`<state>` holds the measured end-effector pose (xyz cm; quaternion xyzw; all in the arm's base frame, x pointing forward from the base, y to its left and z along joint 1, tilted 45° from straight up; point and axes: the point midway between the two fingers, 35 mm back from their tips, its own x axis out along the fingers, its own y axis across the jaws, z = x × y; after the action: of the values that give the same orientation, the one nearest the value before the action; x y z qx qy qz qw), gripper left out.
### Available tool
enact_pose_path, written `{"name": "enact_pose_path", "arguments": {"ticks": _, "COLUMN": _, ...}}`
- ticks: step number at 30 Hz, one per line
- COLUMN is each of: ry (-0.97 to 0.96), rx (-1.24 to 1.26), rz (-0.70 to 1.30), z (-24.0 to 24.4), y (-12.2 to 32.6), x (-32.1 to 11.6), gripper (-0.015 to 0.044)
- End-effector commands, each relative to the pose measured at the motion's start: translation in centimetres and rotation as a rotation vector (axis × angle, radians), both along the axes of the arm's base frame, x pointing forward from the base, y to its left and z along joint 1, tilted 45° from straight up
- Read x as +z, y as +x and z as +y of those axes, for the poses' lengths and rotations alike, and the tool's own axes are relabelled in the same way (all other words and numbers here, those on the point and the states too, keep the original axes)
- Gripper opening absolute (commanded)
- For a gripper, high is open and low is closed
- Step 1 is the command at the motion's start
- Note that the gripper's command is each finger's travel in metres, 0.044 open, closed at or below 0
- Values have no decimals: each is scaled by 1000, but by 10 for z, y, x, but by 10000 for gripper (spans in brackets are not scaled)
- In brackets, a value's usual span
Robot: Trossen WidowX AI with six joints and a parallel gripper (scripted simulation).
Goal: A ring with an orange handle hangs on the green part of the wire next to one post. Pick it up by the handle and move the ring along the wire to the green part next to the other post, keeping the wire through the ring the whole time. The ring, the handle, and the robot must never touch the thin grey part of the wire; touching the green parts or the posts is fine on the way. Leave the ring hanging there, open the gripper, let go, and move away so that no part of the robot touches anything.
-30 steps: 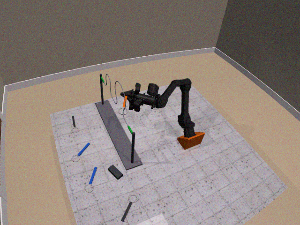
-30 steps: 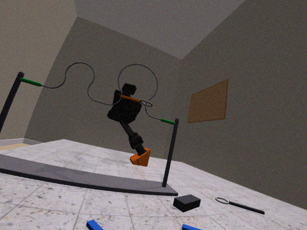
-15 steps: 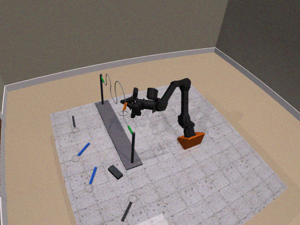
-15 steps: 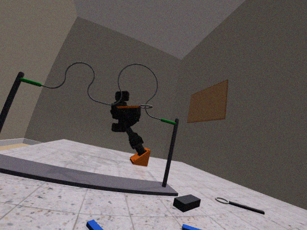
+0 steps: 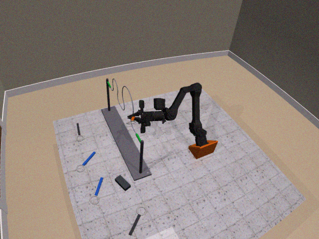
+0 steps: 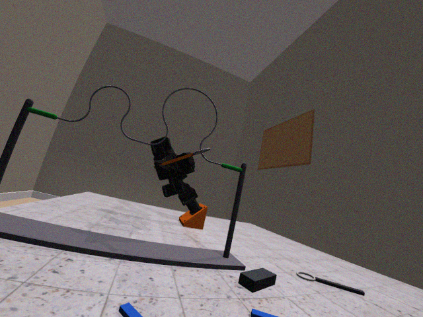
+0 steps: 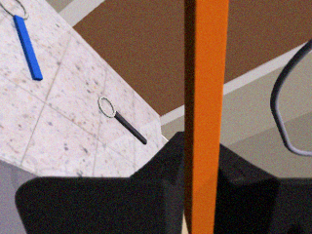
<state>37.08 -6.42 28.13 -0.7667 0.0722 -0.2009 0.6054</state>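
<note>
The fingers (image 5: pixel 128 117) clamp the handle (image 5: pixel 132 118) (image 6: pixel 176 159) (image 7: pixel 207 97), probably to steer the ring (image 5: pixel 132 120) (image 6: pixel 205 150) without the gripper meeting grey wire (image 5: pixel 132 102) (image 6: pixel 216 115) (image 7: pixel 274 104).

Blk block (image 5: pixel 122 182) lies flat nr the right post's foot; 2 blue-handled loops (image 5: pixel 88 158) (image 5: pixel 98 186) left of it.

No readable markings anywhere
No text, label, brand, number or sign can be read in the top, exterior or wrist view, on anything near or far, left or right in the scene.
</note>
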Motion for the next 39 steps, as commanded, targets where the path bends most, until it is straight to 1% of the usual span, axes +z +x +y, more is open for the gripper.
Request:
{"name": "enact_pose_path", "arguments": {"ticks": 1, "ry": 114, "rx": -1, "rz": 8, "z": -4, "y": 0, "x": -19, "gripper": -150}}
{"name": "enact_pose_path", "arguments": {"ticks": 13, "ry": 378, "rx": 1, "rz": 12, "z": -2, "y": 0, "x": -60, "gripper": -150}}
{"name": "enact_pose_path", "arguments": {"ticks": 26, "ry": 651, "rx": 3, "rz": 15, "z": 11, "y": 0, "x": -101, "gripper": -150}}
{"name": "enact_pose_path", "arguments": {"ticks": 39, "ry": 862, "rx": 5, "rz": 18, "z": 30, "y": 0, "x": -131, "gripper": -150}}
